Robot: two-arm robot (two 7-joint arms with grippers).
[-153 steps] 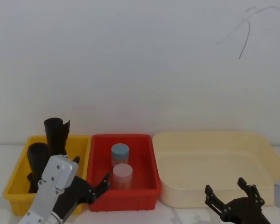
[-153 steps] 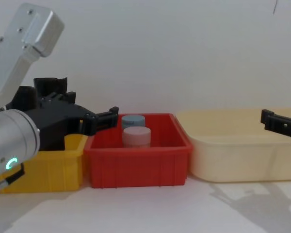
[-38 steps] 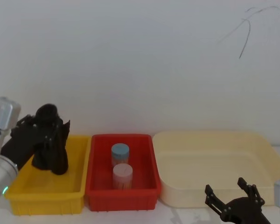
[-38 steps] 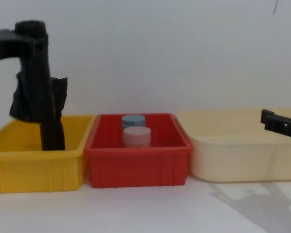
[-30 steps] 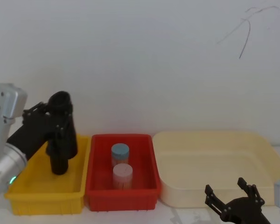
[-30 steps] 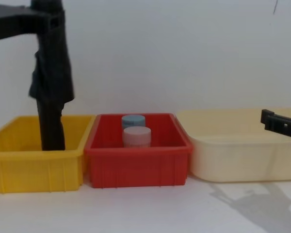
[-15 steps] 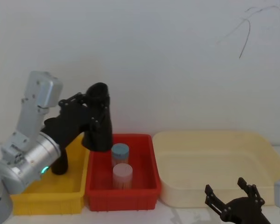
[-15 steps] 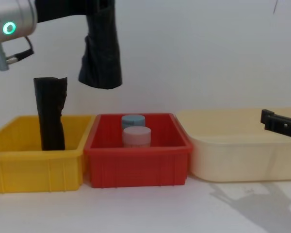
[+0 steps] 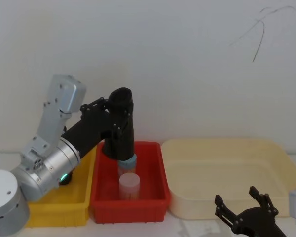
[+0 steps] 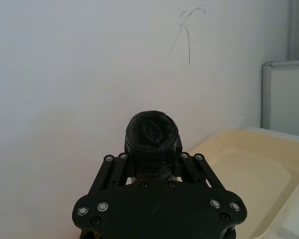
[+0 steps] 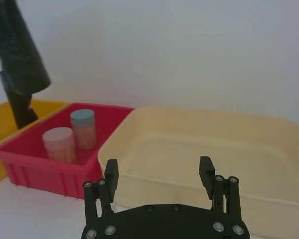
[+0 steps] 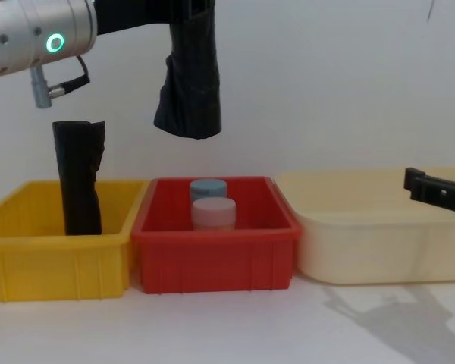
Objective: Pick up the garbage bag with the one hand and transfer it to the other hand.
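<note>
Head view looks down, chest view sideways; both share the red bin [image 9: 128, 210] [image 12: 212, 262].

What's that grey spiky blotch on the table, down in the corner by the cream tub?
Chest view: a soft shadow on the table. Head view: the open right hand hovers near there, its spread fingers matching the spikes, so probably its shadow; the left hand, gripping the bag, is over the red bin.

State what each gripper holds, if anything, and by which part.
The left gripper holds the garbage bag by its upper part; the wider lower end hangs free above the red bin. The right gripper is open and holds nothing.
</note>
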